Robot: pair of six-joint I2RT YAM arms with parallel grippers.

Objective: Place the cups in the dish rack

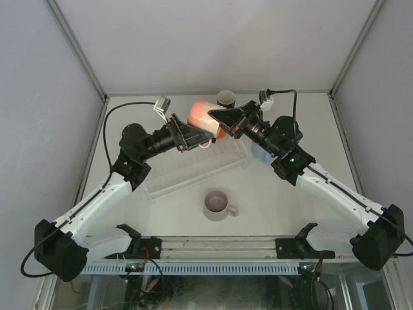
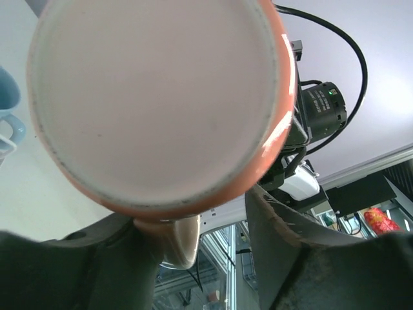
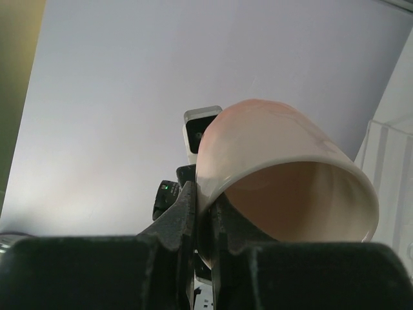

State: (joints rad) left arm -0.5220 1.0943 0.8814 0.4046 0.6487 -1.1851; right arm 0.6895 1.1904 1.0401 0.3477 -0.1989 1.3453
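Sitting upright on the table (image 1: 277, 213), on the near side of the dish rack (image 1: 181, 171) and apart from it, is the lilac mug (image 1: 217, 205). Just off the rack's right end, the light blue mug (image 1: 261, 154) shows under the right arm. Over the rack's far side, the right gripper (image 3: 205, 213) pinches the rim wall of the peach-orange mug (image 1: 202, 115), which is tipped sideways in the air. The left gripper (image 2: 193, 223) stands fairly wide around that mug's base and handle; I cannot tell whether it presses. Beyond the rack's far edge stands the black mug (image 1: 226, 98).
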